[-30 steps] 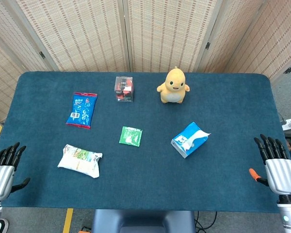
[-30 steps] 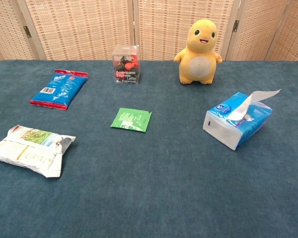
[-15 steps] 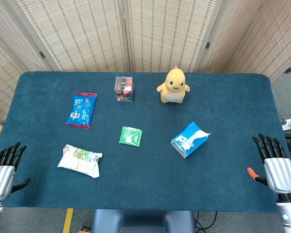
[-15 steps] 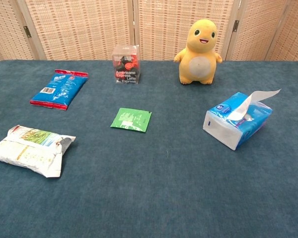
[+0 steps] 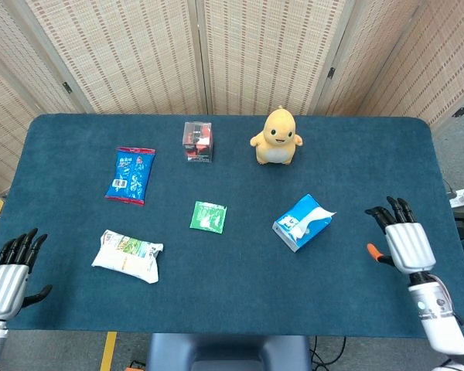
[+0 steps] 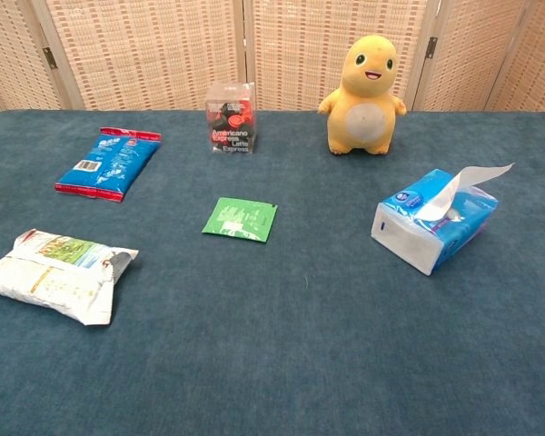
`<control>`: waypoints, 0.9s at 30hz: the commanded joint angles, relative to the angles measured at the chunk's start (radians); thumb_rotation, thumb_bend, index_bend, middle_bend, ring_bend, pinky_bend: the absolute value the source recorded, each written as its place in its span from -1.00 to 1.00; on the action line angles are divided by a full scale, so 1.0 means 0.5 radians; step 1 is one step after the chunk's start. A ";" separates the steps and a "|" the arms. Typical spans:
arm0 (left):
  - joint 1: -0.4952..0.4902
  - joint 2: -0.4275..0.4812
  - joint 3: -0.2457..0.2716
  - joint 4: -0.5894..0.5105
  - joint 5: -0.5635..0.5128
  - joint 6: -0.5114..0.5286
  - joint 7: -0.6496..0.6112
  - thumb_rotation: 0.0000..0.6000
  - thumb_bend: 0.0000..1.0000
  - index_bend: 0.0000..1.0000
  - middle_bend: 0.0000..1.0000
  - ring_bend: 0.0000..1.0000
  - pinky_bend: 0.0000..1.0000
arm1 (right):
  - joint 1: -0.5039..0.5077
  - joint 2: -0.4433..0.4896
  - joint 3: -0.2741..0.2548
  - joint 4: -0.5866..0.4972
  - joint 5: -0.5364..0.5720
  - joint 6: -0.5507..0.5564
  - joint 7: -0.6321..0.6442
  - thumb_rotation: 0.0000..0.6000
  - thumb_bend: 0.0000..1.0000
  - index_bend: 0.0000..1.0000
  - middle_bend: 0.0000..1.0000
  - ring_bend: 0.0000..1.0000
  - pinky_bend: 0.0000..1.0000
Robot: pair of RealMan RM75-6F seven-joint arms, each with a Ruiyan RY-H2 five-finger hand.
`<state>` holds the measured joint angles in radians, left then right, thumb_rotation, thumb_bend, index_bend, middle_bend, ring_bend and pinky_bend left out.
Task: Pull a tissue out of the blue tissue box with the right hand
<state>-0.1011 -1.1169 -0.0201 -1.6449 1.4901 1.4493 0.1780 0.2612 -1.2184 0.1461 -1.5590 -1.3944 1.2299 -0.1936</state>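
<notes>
The blue tissue box [image 5: 301,222] [image 6: 433,221] lies on the dark blue table, right of centre, with a white tissue [image 6: 472,180] sticking out of its top toward the right. My right hand [image 5: 402,239] hovers over the table's right part, a short way right of the box, empty, with its fingers spread and pointing away from me. My left hand [image 5: 8,273] is open at the near left corner, just inside the table edge. Neither hand shows in the chest view.
A yellow plush toy [image 5: 276,137] and a clear box of coffee capsules [image 5: 198,141] stand at the back. A blue snack pack [image 5: 131,175], a green sachet [image 5: 209,216] and a white snack bag [image 5: 127,255] lie to the left of the box.
My right hand has moved forward and leftward from the near right edge, onto the table toward the tissue box. The left hand and the objects have barely moved.
</notes>
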 commanded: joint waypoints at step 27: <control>0.004 0.009 0.026 0.005 0.080 0.029 -0.084 1.00 -0.50 -1.00 -1.00 -1.00 -0.73 | 0.540 -0.590 0.125 0.238 0.394 -0.288 -0.582 1.00 -0.19 0.06 -0.13 -0.78 -0.88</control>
<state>-0.0992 -1.1125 -0.0073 -1.6428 1.5294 1.4637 0.1375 0.5266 -1.5055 0.2105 -1.4455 -1.1956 1.0784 -0.4778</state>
